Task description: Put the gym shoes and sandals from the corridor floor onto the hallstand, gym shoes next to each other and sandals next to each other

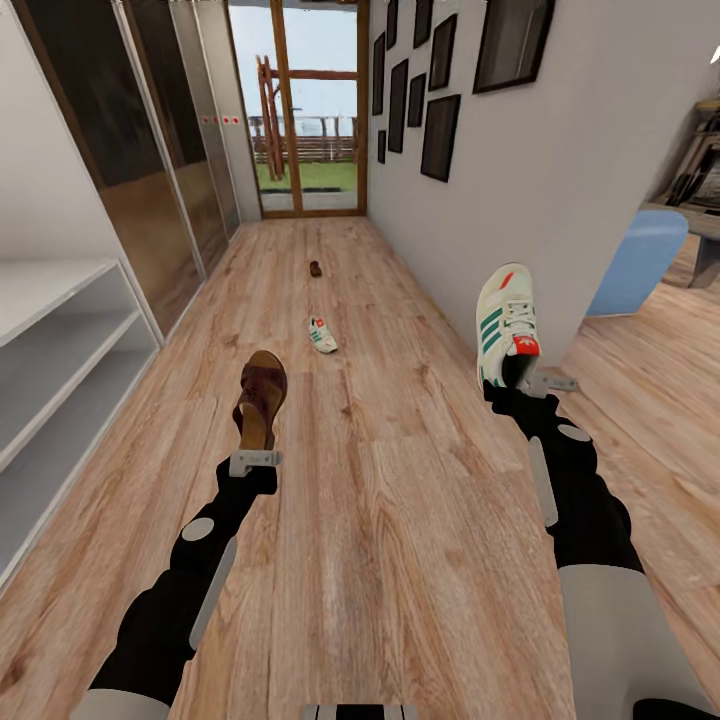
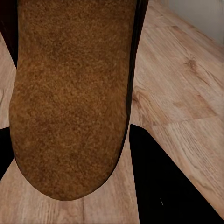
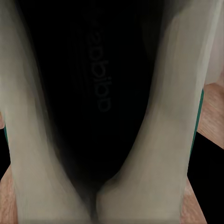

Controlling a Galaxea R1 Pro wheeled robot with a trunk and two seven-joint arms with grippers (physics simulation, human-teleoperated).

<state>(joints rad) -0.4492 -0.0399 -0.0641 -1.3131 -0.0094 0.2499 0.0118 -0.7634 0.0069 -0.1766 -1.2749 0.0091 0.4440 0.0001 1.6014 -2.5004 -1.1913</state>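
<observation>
My left gripper [image 1: 255,458] is shut on the heel of a dark brown sandal [image 1: 261,398] with a tan footbed [image 2: 70,93], held above the corridor floor [image 1: 400,540]. On the other side, a white gym shoe [image 1: 506,322] with green stripes and a red tongue patch is clamped at its heel in my right gripper [image 1: 520,385]; its dark inside [image 3: 98,93] faces the wrist camera. A second gym shoe [image 1: 321,334] lies on the planks farther down the corridor. Beyond it rests the second sandal [image 1: 315,268], small and dark. The white hallstand [image 1: 60,340] stands at the left.
Dark glass wardrobe doors [image 1: 150,170] line the left wall behind the rack. The right wall [image 1: 520,200] carries several black picture frames and ends at a corner beside a blue seat [image 1: 640,260]. A glazed door [image 1: 300,110] closes the far end of the corridor.
</observation>
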